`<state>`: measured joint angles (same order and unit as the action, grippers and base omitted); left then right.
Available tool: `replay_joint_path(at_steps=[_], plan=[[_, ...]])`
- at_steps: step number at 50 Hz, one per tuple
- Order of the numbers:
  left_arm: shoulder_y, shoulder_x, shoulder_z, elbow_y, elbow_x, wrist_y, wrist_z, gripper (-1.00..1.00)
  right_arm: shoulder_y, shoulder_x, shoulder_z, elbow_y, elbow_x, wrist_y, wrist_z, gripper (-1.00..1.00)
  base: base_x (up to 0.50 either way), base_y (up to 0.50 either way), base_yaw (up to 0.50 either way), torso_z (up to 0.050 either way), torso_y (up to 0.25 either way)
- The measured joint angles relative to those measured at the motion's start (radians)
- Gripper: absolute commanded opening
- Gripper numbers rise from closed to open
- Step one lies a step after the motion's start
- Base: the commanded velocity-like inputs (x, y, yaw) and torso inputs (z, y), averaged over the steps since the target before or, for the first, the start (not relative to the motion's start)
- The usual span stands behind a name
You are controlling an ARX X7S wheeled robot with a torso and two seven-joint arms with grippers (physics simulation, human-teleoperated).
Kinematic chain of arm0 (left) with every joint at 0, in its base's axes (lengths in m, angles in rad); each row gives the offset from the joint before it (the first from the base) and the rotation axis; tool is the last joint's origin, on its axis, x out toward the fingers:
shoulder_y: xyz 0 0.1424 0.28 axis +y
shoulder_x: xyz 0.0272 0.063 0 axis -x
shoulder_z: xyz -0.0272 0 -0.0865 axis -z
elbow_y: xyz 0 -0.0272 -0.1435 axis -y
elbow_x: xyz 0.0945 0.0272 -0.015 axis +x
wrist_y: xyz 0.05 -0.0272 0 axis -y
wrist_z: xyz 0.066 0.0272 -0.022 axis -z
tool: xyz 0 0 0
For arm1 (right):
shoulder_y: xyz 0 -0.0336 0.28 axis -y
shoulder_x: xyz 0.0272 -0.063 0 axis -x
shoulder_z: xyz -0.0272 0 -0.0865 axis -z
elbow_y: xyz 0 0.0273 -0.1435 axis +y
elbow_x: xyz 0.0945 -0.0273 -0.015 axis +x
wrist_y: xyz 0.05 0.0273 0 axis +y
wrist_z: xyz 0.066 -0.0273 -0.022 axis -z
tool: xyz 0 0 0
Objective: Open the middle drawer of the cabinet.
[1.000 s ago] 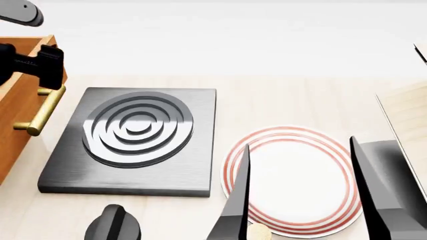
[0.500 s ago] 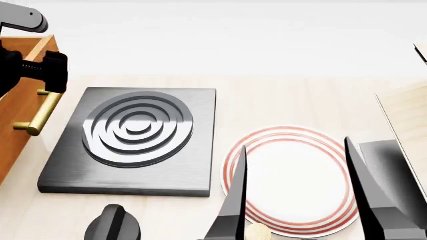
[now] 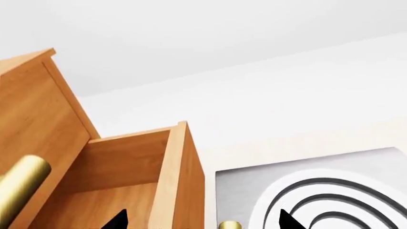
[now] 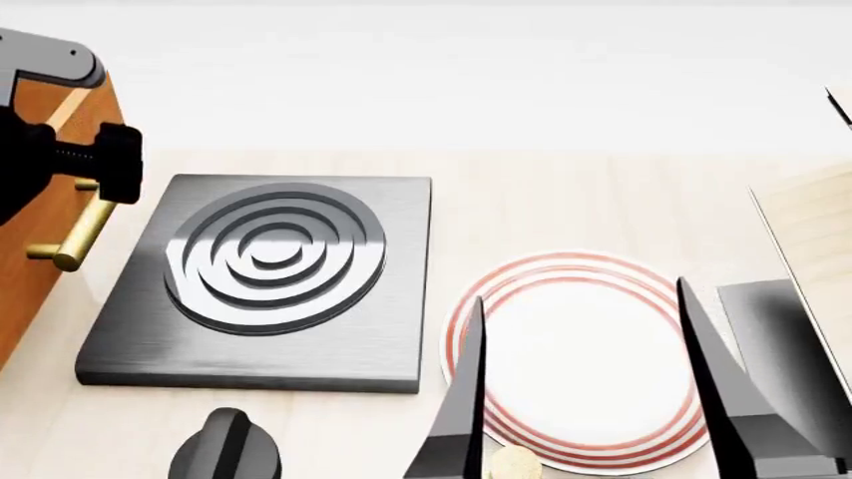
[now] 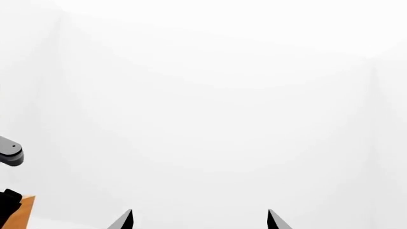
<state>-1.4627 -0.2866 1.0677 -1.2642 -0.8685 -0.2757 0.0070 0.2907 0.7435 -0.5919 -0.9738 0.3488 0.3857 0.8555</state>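
Item: orange-brown wooden cabinet [image 4: 40,239], bench's left edge; middle drawer [image 3: 127,181] partly out. Left gripper [image 3: 200,220] jaws apart, straddling drawer front above brass bar handle [image 4: 78,232]. Right gripper [image 4: 586,399] idle, jaws apart. Advice: draw straight along drawer's travel.

Orange-brown middle drawer [image 3: 127,181] pulled out, open.

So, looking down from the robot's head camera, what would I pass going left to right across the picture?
The cabinet with the left tool at its brass handle → the hotplate → the red-ringed plate → the pale wooden board at the right edge.
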Motion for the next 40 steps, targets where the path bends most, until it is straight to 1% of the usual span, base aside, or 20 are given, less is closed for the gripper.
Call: replay_joint_path(at_steps=[9,17,27,40], plan=[[0.009,0.011,-0.038,-0.025,0.041,0.012,0.007,1.0,0.001,0.0,-0.005,0.003,-0.001,-0.002,-0.001,1.0,0.0,0.0,0.0,0.0,0.0],[0.022,0.016,-0.103,-0.035,0.107,0.013,0.01,1.0,0.0,0.0,-0.01,0.006,-0.003,-0.005,-0.002,1.0,0.0,0.0,0.0,0.0,0.0],[0.038,0.023,-0.214,-0.041,0.22,0.006,0.019,1.0,-0.001,0.001,-0.014,0.01,-0.006,-0.01,-0.003,1.0,0.0,0.0,0.0,0.0,0.0],[0.057,0.039,-0.389,-0.043,0.393,-0.013,0.038,1.0,0.0,0.002,-0.018,0.016,-0.006,-0.015,-0.004,1.0,0.0,0.0,0.0,0.0,0.0]])
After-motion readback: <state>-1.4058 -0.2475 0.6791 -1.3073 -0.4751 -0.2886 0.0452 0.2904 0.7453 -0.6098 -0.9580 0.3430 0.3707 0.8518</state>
